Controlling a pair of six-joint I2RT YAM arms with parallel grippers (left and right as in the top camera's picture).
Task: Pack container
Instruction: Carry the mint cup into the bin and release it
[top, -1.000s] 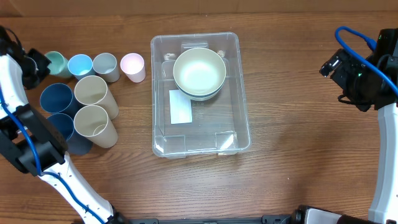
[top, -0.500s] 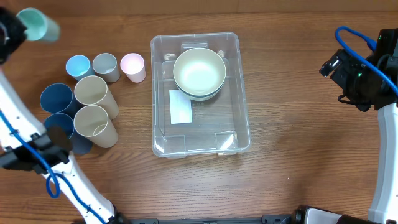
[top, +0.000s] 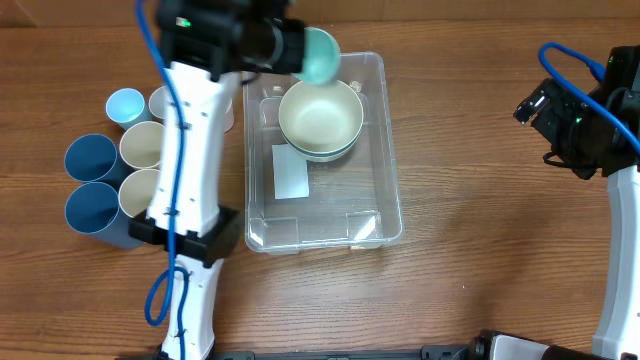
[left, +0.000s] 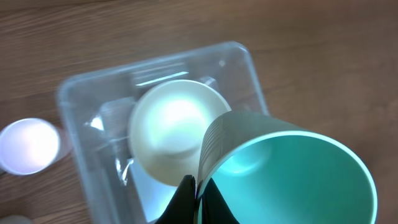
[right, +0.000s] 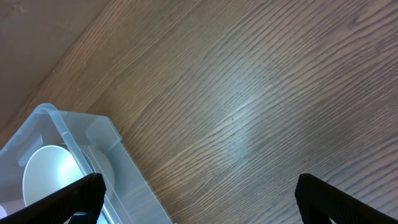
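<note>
The clear plastic container (top: 390, 190) sits mid-table with a white label (top: 290, 172) on its base and stacked cream bowls (top: 320, 118) in its far half. My left gripper (top: 290, 48) is shut on the rim of a teal cup (top: 320, 55) and holds it tilted above the container's far edge. In the left wrist view the teal cup (left: 292, 174) fills the lower right, the jaws (left: 194, 198) pinch its wall, and the cream bowls (left: 168, 137) lie below in the container (left: 81, 155). My right gripper (right: 196, 193) is open and empty over bare wood at the far right.
Several cups stand left of the container: light blue (top: 126, 104), cream (top: 143, 145) (top: 140, 192) and dark blue (top: 90, 158) (top: 90, 208). A pink cup (left: 28, 144) shows in the left wrist view. The left arm (top: 190, 170) crosses over the cups.
The left arm swung from the far left corner to over the container's far edge, carrying the teal cup. The right arm has not moved.
</note>
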